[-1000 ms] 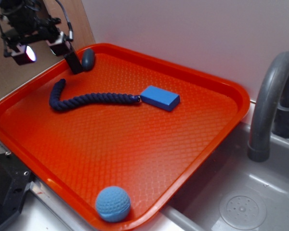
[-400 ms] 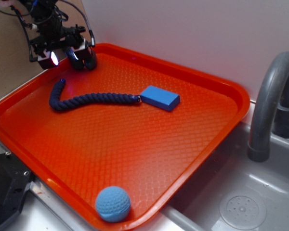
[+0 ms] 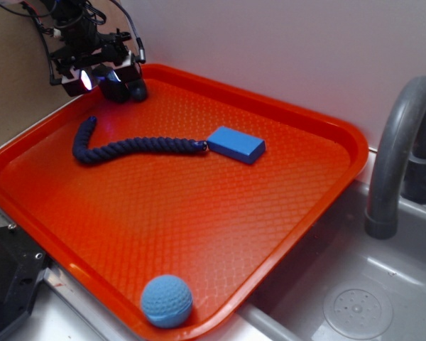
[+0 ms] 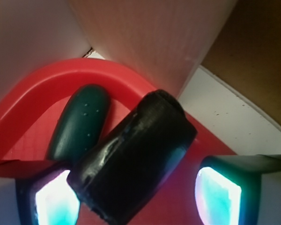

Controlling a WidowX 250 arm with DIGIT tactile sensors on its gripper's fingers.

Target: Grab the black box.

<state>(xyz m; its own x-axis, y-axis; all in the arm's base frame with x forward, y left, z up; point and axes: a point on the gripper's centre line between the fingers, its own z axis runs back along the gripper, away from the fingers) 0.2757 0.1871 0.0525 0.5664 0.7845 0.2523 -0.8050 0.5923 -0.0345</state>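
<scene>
- The end effector hangs low over the far-left corner of the red tray, at about 11 o'clock on the tray as I stand looking at it.
- In the wrist view its two glowing fingers stand apart on either side of the black box. They look open around it rather than pressed on it, though I cannot tell for sure whether either one touches.
- The black box sits right between them in that corner, its long axis tilted from about 7 o'clock to 1 o'clock in the wrist view, so it lies skewed across the gap.
- My guess is that closing here would catch the box on its long sides, though the skew could twist it.
- Just beside the box, at its 10 o'clock, lies the dark oval pebble, close enough to be nudged.
- Farther out: a navy rope, its end touching the blue box near mid-tray, and a blue ball at the near edge.
</scene>
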